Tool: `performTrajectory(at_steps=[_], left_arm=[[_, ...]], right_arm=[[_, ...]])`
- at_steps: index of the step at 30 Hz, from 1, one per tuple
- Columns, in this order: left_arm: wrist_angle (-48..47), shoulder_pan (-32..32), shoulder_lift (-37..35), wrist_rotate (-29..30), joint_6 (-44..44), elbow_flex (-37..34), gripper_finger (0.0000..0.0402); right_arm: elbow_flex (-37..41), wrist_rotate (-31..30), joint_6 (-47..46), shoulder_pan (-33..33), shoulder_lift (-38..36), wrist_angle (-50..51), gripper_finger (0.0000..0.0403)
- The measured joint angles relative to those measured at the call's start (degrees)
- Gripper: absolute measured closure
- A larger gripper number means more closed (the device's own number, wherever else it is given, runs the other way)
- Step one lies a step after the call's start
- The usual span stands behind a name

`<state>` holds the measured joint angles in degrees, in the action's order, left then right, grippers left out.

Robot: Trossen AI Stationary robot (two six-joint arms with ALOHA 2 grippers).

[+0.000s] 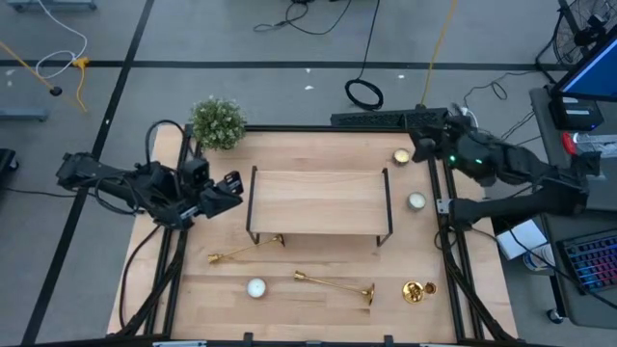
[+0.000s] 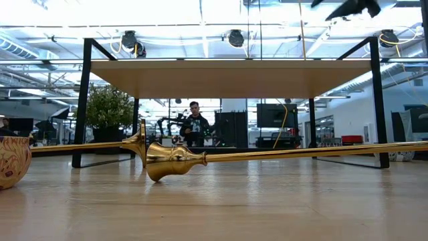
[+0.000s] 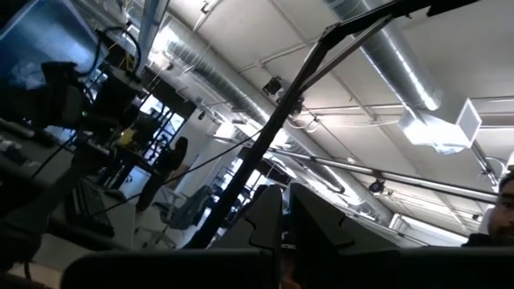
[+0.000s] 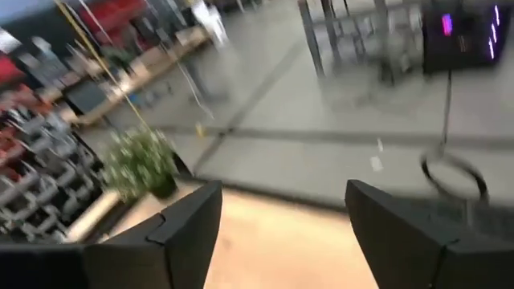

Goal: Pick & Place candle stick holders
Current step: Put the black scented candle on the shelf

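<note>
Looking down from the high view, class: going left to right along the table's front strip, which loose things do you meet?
Gold candlestick lying on its side → white tealight → second gold candlestick, lying flat → small round gold candle holder.

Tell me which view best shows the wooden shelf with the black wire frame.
The high view: the wooden shelf with the black wire frame shows whole from above, mid-table, with the gold candlesticks lying in front of it. The low view gives its underside and black legs side-on. Neither wrist view shows it.
</note>
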<state>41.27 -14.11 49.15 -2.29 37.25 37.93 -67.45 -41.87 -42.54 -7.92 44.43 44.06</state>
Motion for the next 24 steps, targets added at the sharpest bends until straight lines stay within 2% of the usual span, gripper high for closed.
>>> performTrajectory(at_steps=[5,8,11,16,20,24], left_arm=[[0.03,0.00,1.77,1.47,2.61,0.00,0.0371],[0.01,0.00,2.73,4.22,2.95,0.00,0.0371],[-0.01,0.39,3.07,6.28,3.00,0.00,0.0371],[0.03,0.57,3.03,6.10,2.82,0.00,0.0371],[-0.23,0.55,3.03,4.90,2.76,0.00,0.0371],[-1.84,0.55,3.03,4.95,2.74,0.00,0.0371]], right_arm=[[-2.57,16.44,-3.20,-10.17,5.93,8.33,0.0133],[-2.57,22.90,-1.52,-13.19,8.84,9.58,0.0133],[-2.57,24.14,-0.08,-14.12,10.87,9.76,0.0133],[-2.57,23.83,-0.05,-15.31,12.73,10.86,0.0133],[-2.57,22.46,-3.48,-18.84,15.73,15.87,0.0133],[-2.57,24.89,-6.28,-23.25,20.37,21.70,0.0133]])
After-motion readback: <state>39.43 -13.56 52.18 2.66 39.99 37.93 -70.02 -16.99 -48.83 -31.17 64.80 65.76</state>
